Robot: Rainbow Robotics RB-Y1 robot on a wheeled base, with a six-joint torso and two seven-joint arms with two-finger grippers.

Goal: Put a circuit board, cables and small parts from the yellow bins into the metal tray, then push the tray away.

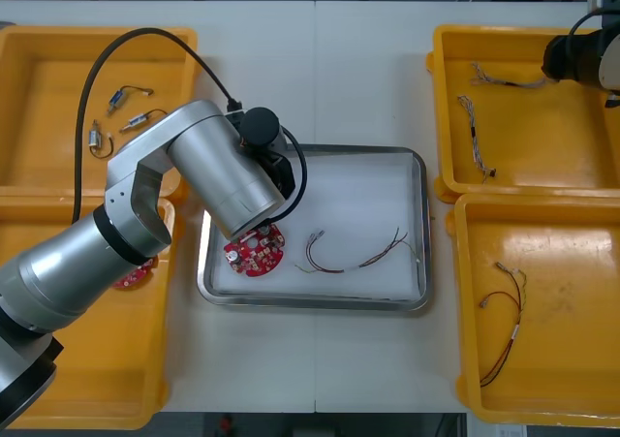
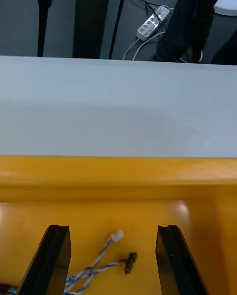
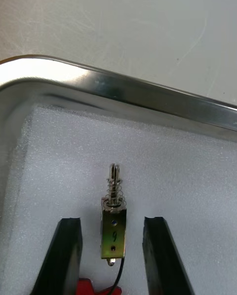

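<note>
My left gripper [image 3: 113, 221] is open over the left end of the metal tray [image 1: 423, 224], which is white inside. A small metal part [image 3: 113, 226] with a spring and a black lead lies on the white lining between the fingers, with a gap on each side. In the front view my left arm [image 1: 213, 166] covers that spot. A round red circuit board [image 1: 257, 253] and a thin red and yellow cable [image 1: 358, 253] lie in the tray. My right gripper [image 2: 112, 228] is open above a twisted blue and white cable [image 2: 94, 270] in the far right bin [image 1: 441, 117].
The far left bin [image 1: 29, 49] holds three small metal parts [image 1: 97, 139]. Another red circuit board [image 1: 136, 277] lies in the near left bin. The near right bin [image 1: 465, 301] holds a red and yellow cable [image 1: 504, 330]. The tray rim [image 3: 123, 90] runs just beyond my left fingers.
</note>
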